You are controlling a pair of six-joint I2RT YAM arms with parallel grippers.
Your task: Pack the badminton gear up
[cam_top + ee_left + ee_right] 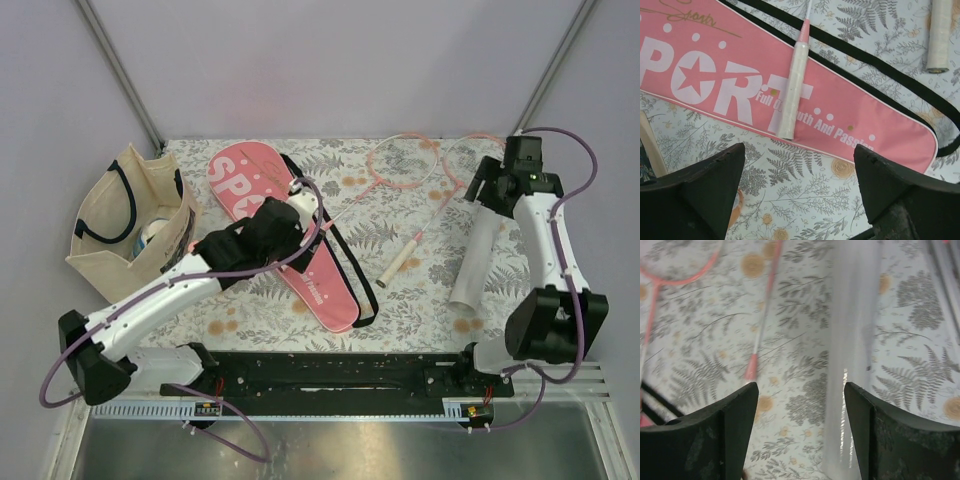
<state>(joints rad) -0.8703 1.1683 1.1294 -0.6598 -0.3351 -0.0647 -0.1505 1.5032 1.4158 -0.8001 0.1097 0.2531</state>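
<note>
Left wrist view: the left gripper [800,170] hangs with its jaws wide apart and nothing between them. Just ahead lies a white-wrapped racket handle [792,90], butt end toward the fingers, its long axis running away across the pink cover [850,120] lettered SPORT. Past the black strap [880,65] rests the second handle [940,35]. Right wrist view: the right gripper [801,390], jaws spread and empty, stands over the long white tube [852,315], which runs lengthwise away, close to one finger.
</note>
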